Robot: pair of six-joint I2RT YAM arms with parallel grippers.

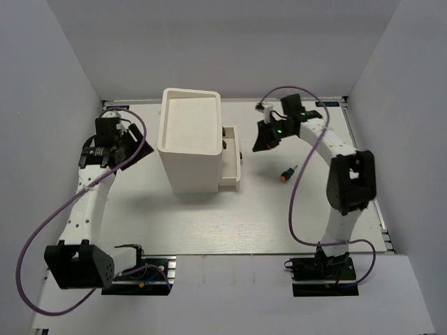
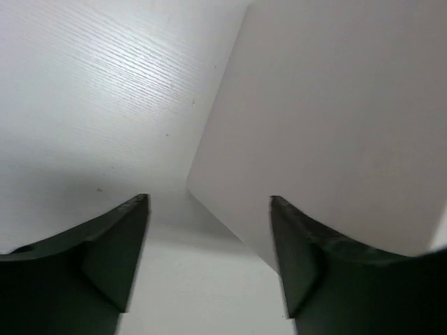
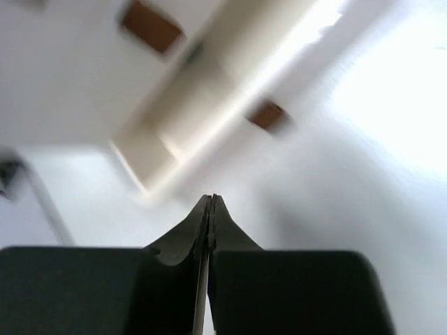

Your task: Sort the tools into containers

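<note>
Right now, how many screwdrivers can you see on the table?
1: a stubby orange-green screwdriver lies on the table, right of the narrow white bin. Others may be hidden inside it or the tall white bin.

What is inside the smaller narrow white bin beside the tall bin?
At the smaller bin, only three dark brown bits show, two near the tall bin. They are too small in the top view and too blurred in the right wrist view to identify. The rest is hidden.

Bright, even light; right wrist view blurred (glare upper right).
</note>
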